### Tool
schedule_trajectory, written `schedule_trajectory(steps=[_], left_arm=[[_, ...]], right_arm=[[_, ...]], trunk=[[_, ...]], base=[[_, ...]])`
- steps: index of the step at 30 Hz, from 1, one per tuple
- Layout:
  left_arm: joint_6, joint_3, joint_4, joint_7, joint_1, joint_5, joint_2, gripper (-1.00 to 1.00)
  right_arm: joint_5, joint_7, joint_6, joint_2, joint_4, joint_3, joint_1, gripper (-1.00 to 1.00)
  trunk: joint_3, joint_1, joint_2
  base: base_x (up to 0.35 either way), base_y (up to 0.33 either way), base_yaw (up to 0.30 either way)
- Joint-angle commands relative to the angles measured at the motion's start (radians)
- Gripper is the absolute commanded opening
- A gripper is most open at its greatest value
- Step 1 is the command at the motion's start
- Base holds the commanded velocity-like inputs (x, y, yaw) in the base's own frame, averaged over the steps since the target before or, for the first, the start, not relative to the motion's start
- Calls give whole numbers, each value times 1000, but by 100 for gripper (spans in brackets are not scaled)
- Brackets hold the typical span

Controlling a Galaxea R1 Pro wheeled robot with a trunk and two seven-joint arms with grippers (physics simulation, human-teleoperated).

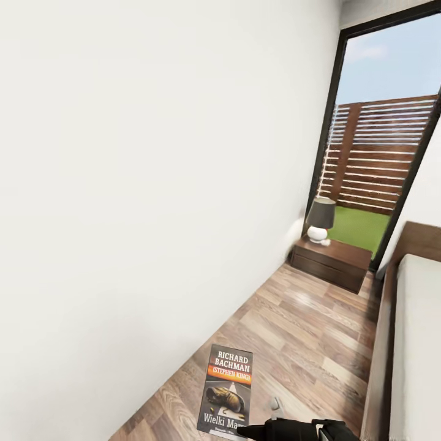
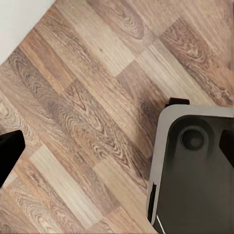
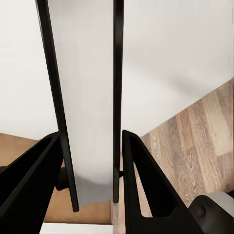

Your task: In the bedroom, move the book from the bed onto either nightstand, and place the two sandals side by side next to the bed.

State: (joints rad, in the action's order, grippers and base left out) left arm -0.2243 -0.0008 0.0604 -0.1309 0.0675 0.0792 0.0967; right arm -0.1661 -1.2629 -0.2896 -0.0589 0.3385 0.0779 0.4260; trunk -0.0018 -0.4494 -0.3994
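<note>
The book (image 1: 228, 389), dark-covered with an orange band and white lettering, hangs above the wood floor, gripped at its lower edge by my right gripper (image 1: 248, 430). In the right wrist view the book (image 3: 90, 97) stands edge-on, pale pages between dark covers, with my right gripper (image 3: 92, 165) shut on it. The nightstand (image 1: 331, 260) stands ahead against the wall by the window. The bed (image 1: 419, 343) runs along the right side. My left gripper (image 2: 117, 148) is open over bare floor, fingertips (image 2: 9, 151) wide apart. The two sandals are out of view.
A grey-shaded lamp (image 1: 320, 218) with a white base sits on the nightstand. A white wall (image 1: 135, 214) closes the left side, leaving a narrow floor lane beside the bed. My robot base (image 2: 195, 170) lies below the left gripper.
</note>
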Motion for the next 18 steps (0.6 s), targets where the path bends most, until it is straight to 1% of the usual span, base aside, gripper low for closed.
schedule_trajectory(steps=[1,5,12,18], left_arm=[[-4,-1,-1,1,0,8,0,100],[-4,-1,-1,1,0,8,0,100],[-4,-2,-1,1,0,8,0,100],[-3,-2,-1,1,0,8,0,100]], right_arm=[[-10,0,-10,-1,0,8,0,-100],[-10,0,-10,-1,0,8,0,-100],[-10,1,-10,-1,0,9,0,-100],[-10,0,-10,-1,0,8,0,-100]], trunk=[[0,-1,-1],[3,-1,-1],[8,-1,-1],[11,-1,-1]], base=[[128,141,-272],[99,104,-272],[47,52,-272],[108,135,-273]])
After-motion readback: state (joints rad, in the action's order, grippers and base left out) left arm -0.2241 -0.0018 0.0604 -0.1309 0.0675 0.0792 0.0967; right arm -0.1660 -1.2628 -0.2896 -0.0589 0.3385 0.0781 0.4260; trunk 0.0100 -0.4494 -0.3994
